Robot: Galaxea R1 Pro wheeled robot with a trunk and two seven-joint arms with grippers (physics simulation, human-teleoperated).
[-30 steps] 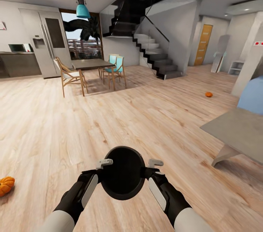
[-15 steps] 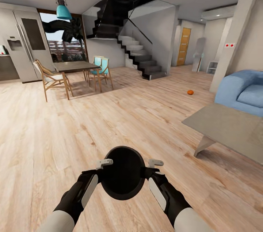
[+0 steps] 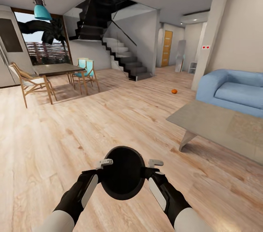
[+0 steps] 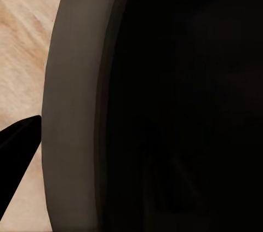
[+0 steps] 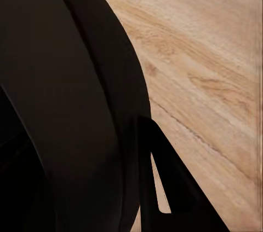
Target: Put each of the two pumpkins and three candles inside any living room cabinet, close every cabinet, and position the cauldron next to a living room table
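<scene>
Round black wide-mouthed cauldron (image 3: 123,172) carried between left gripper (image 3: 103,166) and right gripper (image 3: 150,166), each pinching rim, for transport toward low grey table (image 3: 219,124).

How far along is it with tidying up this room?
Nothing looks finished. In hand: the black cauldron, carried between the left tool and right tool, near the low grey table. Left: two pumpkins lie on the floor, one by the stairs.
</scene>
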